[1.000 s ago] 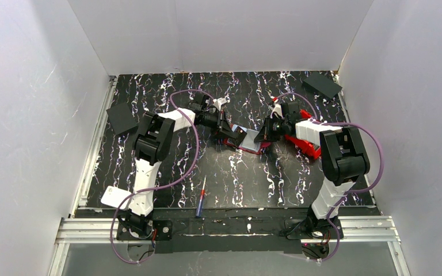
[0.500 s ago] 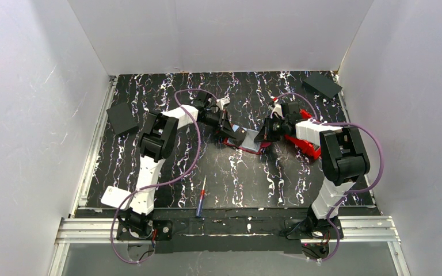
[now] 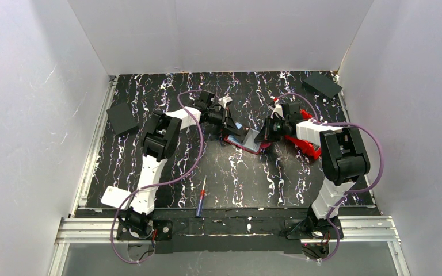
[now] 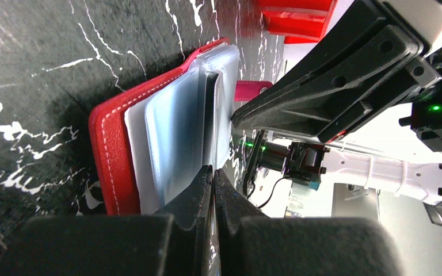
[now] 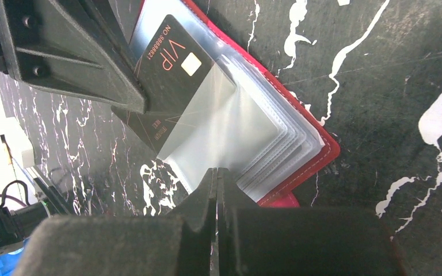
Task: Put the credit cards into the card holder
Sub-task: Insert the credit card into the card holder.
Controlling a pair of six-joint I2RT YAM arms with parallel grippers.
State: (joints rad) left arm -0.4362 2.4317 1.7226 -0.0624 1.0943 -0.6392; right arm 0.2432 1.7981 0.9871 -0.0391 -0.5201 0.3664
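Observation:
The red card holder (image 3: pixel 237 141) lies open in the middle of the table, its clear pockets fanned out (image 5: pixel 265 138). My left gripper (image 3: pixel 230 123) is shut on a dark credit card marked VIP (image 5: pixel 172 72). The card's far end sits inside a clear pocket. In the left wrist view the card is edge-on between my shut fingertips (image 4: pixel 213 171), next to the holder's red cover (image 4: pixel 109 155). My right gripper (image 3: pixel 262 135) is shut on the edge of that clear pocket (image 5: pixel 217 172) and holds it lifted. No other cards show.
A red open-topped bin (image 3: pixel 306 146) lies under the right arm. Black flat squares sit at the left edge (image 3: pixel 121 118) and the far right corner (image 3: pixel 322 85). A thin blue-and-red tool (image 3: pixel 200 198) and a white block (image 3: pixel 114 197) lie near the front.
My left gripper has moved a little farther from the bases and to the right with the card. The right gripper has stayed on the pocket.

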